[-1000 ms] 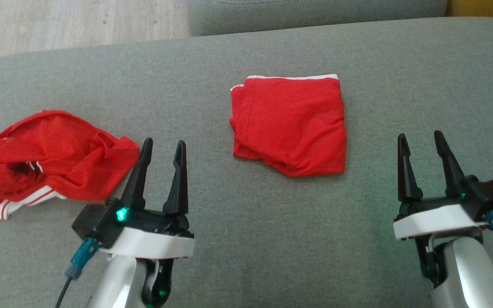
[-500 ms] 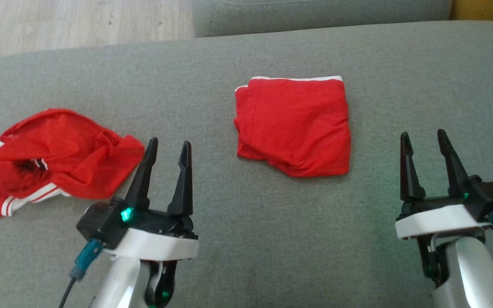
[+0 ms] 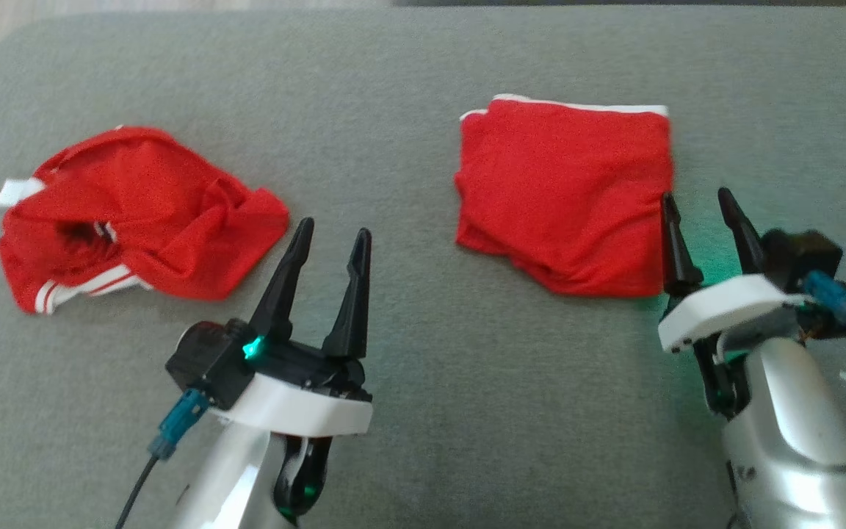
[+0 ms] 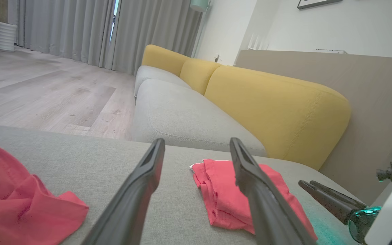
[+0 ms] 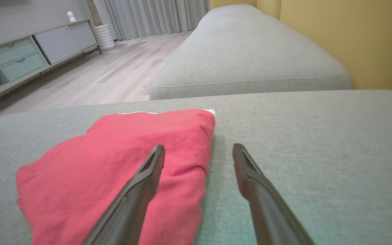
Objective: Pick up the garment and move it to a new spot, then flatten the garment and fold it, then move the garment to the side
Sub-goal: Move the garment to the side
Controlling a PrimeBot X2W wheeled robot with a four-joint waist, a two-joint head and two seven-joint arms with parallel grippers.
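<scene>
the folded red garment (image 3: 566, 195) lies on the grey cushion (image 3: 467, 411), right of the middle and closer to the far edge than to the near one. it is nearly square, a little longer from left to right, with its white band (image 3: 584, 108) along the far side. i judge the folding done, so moving it to the side is the step in hand.

my right gripper (image 3: 695, 197) is the nearer one. it stands at the right edge of the garment, its fingers spread wide and holding nothing. in the right wrist view 1 finger is over the right border of the cloth and the other over bare cushion, so the border lies between them. whether the tips touch the cloth, i cannot tell.

my left gripper (image 3: 336, 228) is also spread wide and empty, well apart from this garment, over the bare strip between the 2 red pieces. a crumpled red garment (image 3: 136, 217) occupies the left part of the cushion. free room is therefore to the right of the folded piece and toward the near edge.
</scene>
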